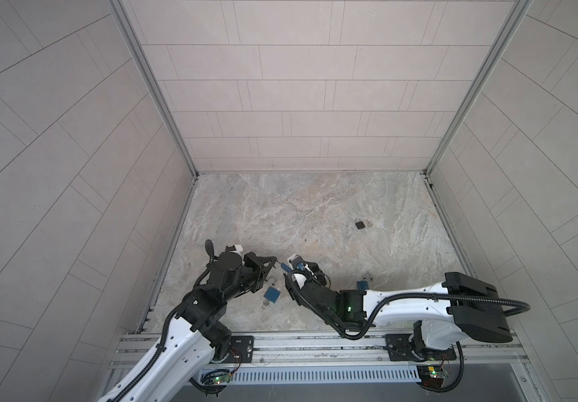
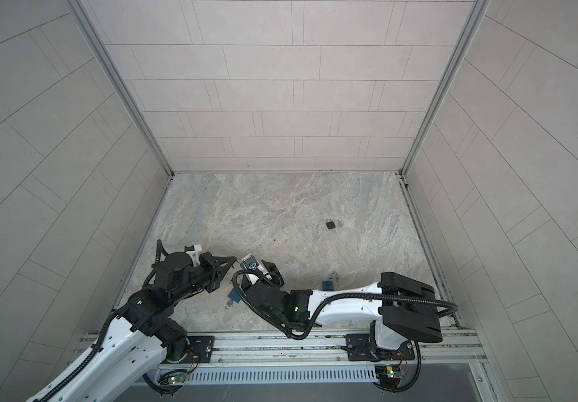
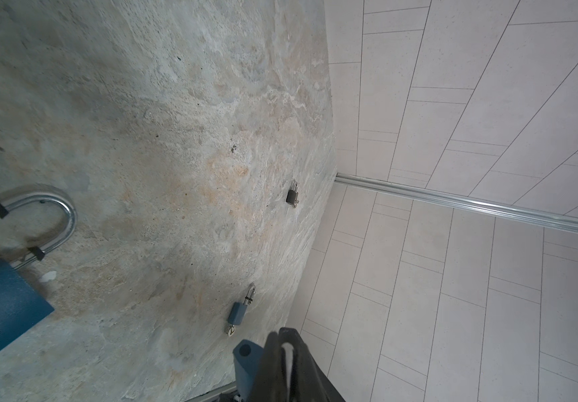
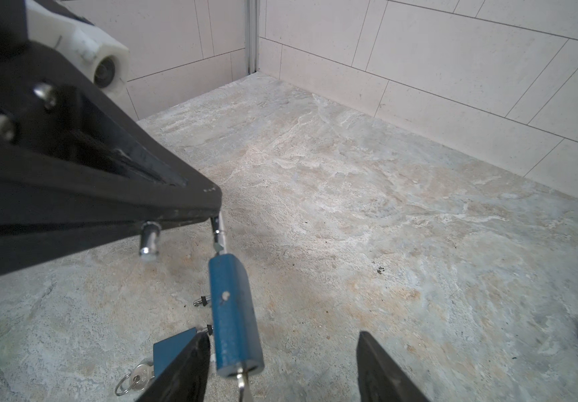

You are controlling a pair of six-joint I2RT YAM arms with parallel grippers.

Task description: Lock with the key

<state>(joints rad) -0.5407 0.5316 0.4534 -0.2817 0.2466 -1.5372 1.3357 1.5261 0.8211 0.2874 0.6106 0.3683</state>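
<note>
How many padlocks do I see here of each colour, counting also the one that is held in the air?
Blue: 3 (held blue padlock, blue padlock beside the left arm, blue padlock beside the right arm)
Black: 1 (black padlock)
Total: 4

Four padlocks: three on the stone tabletop (image 1: 315, 209), one raised between the grippers.
The blue metal padlock with a key in its base (image 4: 233, 313) hangs over the near-left part, with the left gripper (image 1: 275, 259) on its left and the right gripper (image 4: 282, 336) on its right. Below it, closer to the near edge, lies a second blue metal padlock (image 1: 271, 294). A third blue padlock (image 1: 364, 282) lies right of the middle, by the near edge, with a small black padlock (image 1: 360, 223) behind it, well apart.
</note>
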